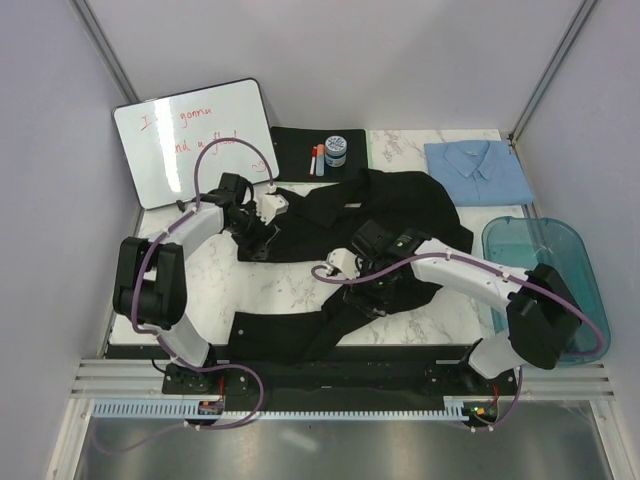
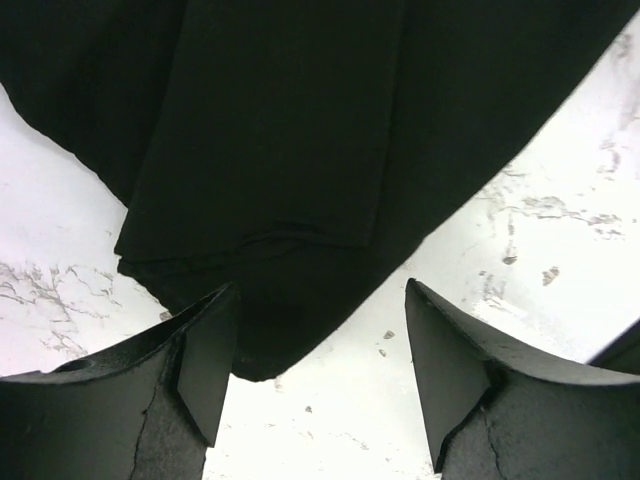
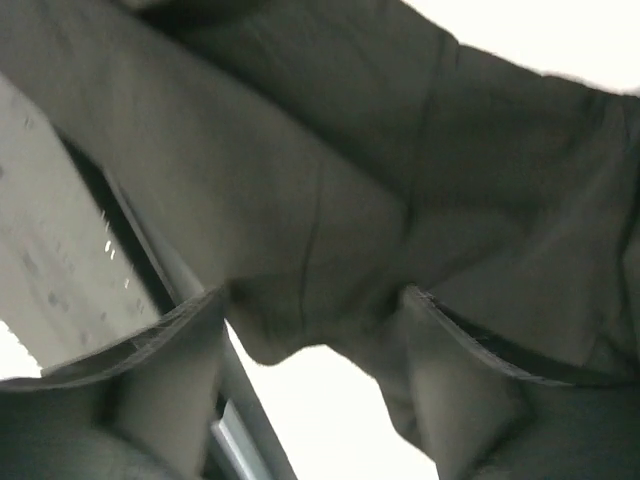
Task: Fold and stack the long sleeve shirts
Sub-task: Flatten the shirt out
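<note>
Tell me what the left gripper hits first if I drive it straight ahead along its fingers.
The black shirt: its edge lies inside the open left gripper, so contact would likely come almost at once, though depth is hard to judge.

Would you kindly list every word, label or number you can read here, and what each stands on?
"gonna": red handwriting on the white rectangular whiteboard; its other words are too faint to read.
On the small round blue-and-white jar: label too small to read.
Both wrist views: no text.
</note>
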`<action>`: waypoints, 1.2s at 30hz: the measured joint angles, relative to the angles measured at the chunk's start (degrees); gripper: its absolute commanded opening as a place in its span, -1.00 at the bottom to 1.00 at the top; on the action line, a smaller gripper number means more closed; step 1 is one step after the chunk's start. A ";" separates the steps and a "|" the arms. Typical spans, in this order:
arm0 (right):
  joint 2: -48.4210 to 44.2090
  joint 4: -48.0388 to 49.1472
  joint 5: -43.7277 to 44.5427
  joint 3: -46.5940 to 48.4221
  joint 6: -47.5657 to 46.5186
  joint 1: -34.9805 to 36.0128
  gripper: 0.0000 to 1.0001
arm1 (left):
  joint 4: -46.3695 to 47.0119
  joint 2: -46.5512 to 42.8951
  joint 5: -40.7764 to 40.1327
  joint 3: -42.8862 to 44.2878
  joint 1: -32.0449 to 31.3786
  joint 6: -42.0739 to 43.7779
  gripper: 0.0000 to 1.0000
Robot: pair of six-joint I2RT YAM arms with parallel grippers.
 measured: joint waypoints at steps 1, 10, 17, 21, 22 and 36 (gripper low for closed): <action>0.66 1.31 0.70 -0.17 0.39 1.09 0.11 | 0.31 0.59 -0.48 0.00 0.00 0.00 0.44; 3.34 5.57 5.18 -1.62 3.02 2.58 -1.00 | 2.32 1.79 -1.55 1.03 0.00 -0.55 0.40; 1.79 5.18 4.61 -1.84 2.95 2.58 -1.00 | 3.56 1.95 -1.11 1.75 -0.92 -0.96 0.46; 1.03 4.76 4.46 -1.84 2.78 2.58 -1.00 | 3.93 3.69 -1.16 1.75 -1.84 -0.98 0.45; 1.01 4.63 4.46 -1.84 2.75 2.58 -1.00 | 4.00 4.20 -1.20 1.75 -1.99 -0.98 0.44; -0.42 2.23 3.80 -4.37 0.39 2.58 -1.00 | 3.74 6.73 -3.93 4.83 -1.64 -1.42 -0.96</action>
